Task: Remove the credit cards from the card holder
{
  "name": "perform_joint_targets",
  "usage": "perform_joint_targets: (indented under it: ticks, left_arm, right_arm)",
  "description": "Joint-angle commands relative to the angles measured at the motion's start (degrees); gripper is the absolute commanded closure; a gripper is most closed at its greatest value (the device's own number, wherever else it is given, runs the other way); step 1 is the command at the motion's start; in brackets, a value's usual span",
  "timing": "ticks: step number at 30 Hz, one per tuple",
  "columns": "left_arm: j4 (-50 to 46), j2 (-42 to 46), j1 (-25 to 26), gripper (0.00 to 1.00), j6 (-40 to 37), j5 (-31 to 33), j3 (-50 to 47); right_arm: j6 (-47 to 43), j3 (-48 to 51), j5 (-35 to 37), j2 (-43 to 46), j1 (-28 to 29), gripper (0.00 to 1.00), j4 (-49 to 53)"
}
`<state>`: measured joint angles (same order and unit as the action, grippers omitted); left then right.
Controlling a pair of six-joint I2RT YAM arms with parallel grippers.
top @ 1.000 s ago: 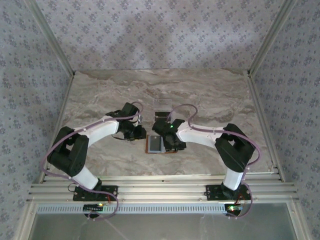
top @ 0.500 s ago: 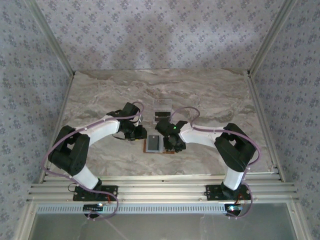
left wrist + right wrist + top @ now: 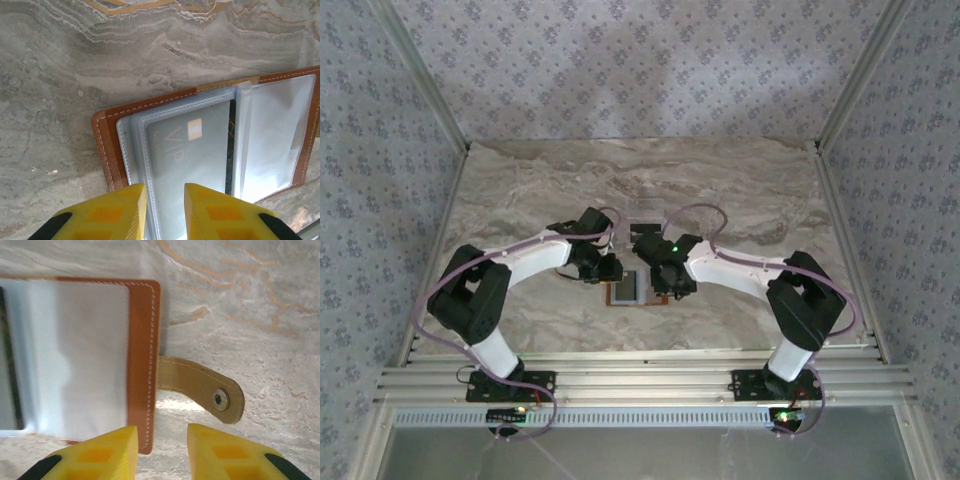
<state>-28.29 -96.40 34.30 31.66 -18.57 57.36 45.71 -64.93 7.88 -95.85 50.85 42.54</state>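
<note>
Left pincer (image 3: 165, 212): yellow fingers (image 3: 115, 217) narrowly apart at bottom of left wrist frame, clear sleeve (image 3: 135, 150) edge of open card holder (image 3: 107, 150) between them; clamped or not, cannot tell. Same frame reads whitish-silver card (image 3: 185, 150), marked VIP, inside sleeve, dark card (image 3: 231, 145) edge-on just right of it. Right pincer (image 3: 162, 452): narrow gap at bottom of right wrist frame, holder's stitched corner in it; grip cannot tell. Strap tab (image 3: 200, 385) with stud (image 3: 220, 399) lies flat on bench (image 3: 260, 300), right of holder. Top view: holder mid-bench, both pincers over it.
</note>
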Motion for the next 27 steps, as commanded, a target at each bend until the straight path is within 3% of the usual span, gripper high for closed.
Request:
perform_joint_targets:
  ticks: [1, 11, 27]
  left_arm:
    - [-1.2, -1.2, 0.7, 0.75, 0.7, 1.5, 1.8]
    - [-2.4, -2.2, 0.8, 0.77, -0.2, 3.4, 1.3]
    - [-1.5, -2.4, 0.8, 0.79, -0.2, 3.5, -0.5]
  right_arm:
    - [1.3, -1.6, -3.1, 1.3, -0.4, 0.67, -2.5]
    - [5.0, 0.0, -19.2, -4.3, -3.4, 0.78, -22.0]
    - [5.6, 1.2, -22.0, -10.4, -5.2, 0.84, -27.0]
